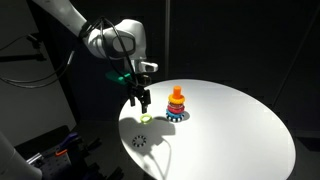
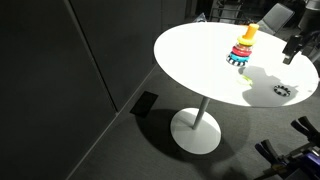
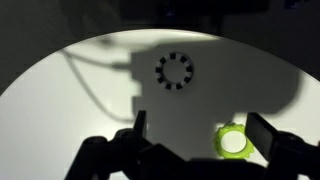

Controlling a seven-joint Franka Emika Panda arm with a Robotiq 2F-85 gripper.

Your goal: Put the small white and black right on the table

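Observation:
The small white and black ring (image 1: pixel 140 141) lies flat on the round white table (image 1: pixel 230 130), near its edge. It also shows in the other exterior view (image 2: pixel 281 91) and in the wrist view (image 3: pixel 174 70). My gripper (image 1: pixel 144 98) hangs open and empty above the table, between that ring and the stacked ring toy (image 1: pixel 177 103). In the wrist view the open fingers (image 3: pixel 200 135) frame a green ring (image 3: pixel 232 142) that lies on the table close to one finger.
The stacked ring toy (image 2: pixel 242 47) stands upright near the table's middle. The green ring (image 1: pixel 146 119) lies between it and the white and black ring. The table stands on a single pedestal (image 2: pixel 197 128), with dark floor and walls all round.

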